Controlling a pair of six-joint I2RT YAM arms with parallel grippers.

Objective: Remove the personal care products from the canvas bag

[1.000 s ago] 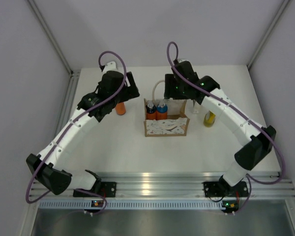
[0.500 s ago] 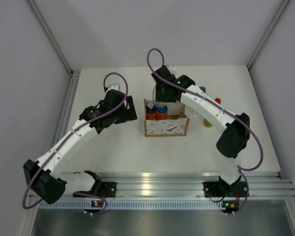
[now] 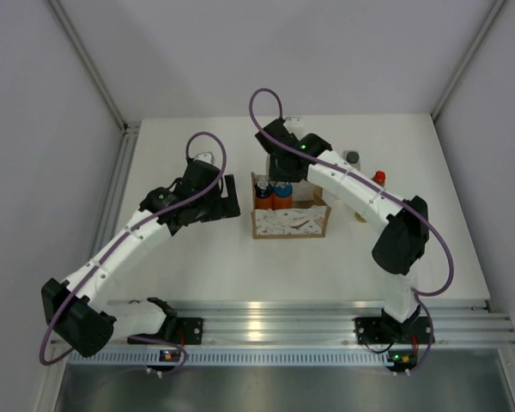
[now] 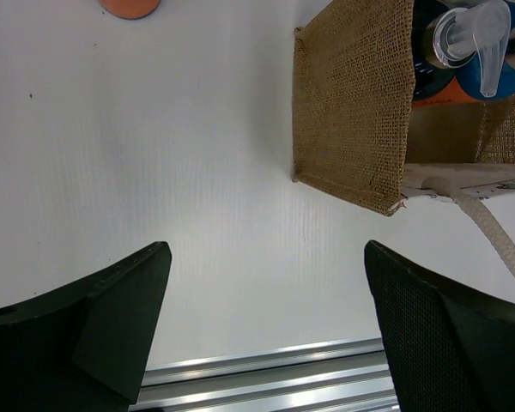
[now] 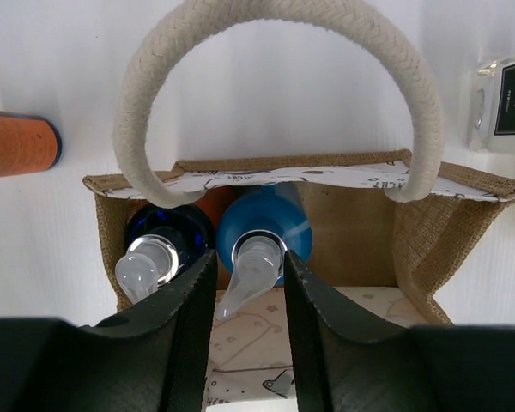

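Since the right gripper (image 5: 250, 262) hangs with its jaws apart on either side of the clear pump head of a blue-capped bottle (image 5: 270, 219), the likeliest slip, as I judge it, is closing on that slim, slick nozzle and not on the collar below. The pump could then twist free and the bottle drop back. The neighbouring bottle (image 5: 167, 230) stands touching it, so a finger might catch its pump and drag both. It might also tip the light canvas bag (image 5: 352, 225), which nothing holds down: the left gripper (image 4: 266, 257) hovers wide open over the table (image 4: 154, 172) just beside the bag's corner, gripping nothing. Farther on, the rope handle (image 5: 275, 15) arches over the bottles, and a lift leaning that way could snag on it. The bag sits upright mid-table, a boxy tan weave with a pale printed face. Its mouth is open, both bottles are packed upright at one end, and the other end looks empty. Beyond it on the table stand an orange bottle (image 5: 17, 142), a clear bottle (image 5: 502, 103) and a yellow bottle (image 3: 378, 178), already out.
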